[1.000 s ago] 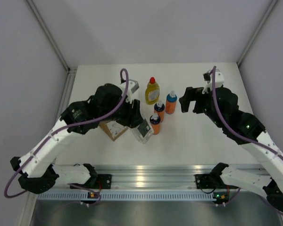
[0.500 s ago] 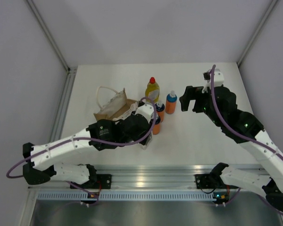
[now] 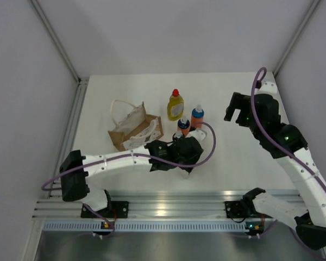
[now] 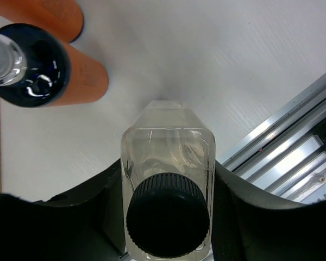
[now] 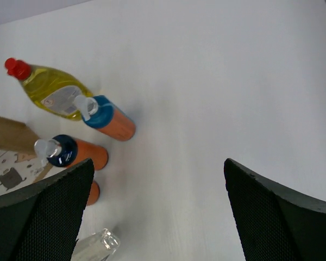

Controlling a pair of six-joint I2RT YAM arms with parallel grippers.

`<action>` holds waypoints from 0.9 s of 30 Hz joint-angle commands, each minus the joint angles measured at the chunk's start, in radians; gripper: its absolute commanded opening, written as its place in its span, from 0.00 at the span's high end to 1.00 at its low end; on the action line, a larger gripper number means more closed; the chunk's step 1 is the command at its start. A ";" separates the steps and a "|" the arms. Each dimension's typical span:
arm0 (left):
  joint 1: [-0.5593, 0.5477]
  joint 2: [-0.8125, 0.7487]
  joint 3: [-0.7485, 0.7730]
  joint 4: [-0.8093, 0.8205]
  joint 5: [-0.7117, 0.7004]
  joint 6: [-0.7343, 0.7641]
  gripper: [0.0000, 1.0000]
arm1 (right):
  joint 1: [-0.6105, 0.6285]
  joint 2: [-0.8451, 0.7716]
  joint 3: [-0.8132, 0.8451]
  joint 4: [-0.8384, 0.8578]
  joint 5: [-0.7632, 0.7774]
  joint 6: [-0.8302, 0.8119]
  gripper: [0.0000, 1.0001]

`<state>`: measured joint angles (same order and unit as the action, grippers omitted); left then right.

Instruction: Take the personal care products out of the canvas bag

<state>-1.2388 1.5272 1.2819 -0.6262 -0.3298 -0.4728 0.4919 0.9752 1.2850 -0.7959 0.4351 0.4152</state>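
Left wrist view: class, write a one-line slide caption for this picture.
Left gripper holds the clear bottle beside an orange bottle on the table.

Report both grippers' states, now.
Left gripper: closed on the pale translucent bottle, just below its dark cap.
Right gripper: open, holding nothing.
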 commanded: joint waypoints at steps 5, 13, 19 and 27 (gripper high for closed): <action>-0.004 0.118 0.132 0.206 0.020 0.037 1.00 | -0.162 -0.087 0.036 -0.068 0.021 0.025 0.01; -0.004 0.217 0.214 0.200 0.006 0.094 1.00 | -0.208 -0.124 0.014 -0.066 -0.044 -0.019 0.01; -0.004 0.278 0.269 0.143 0.018 0.125 1.00 | -0.220 -0.153 0.000 -0.066 -0.052 -0.041 0.00; -0.004 0.297 0.300 0.118 -0.012 0.120 0.60 | -0.223 -0.158 0.037 -0.068 -0.050 -0.058 0.01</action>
<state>-1.2388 1.8458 1.5299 -0.5461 -0.3046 -0.3641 0.2909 0.8246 1.2835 -0.8402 0.3943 0.3832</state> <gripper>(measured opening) 0.544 0.993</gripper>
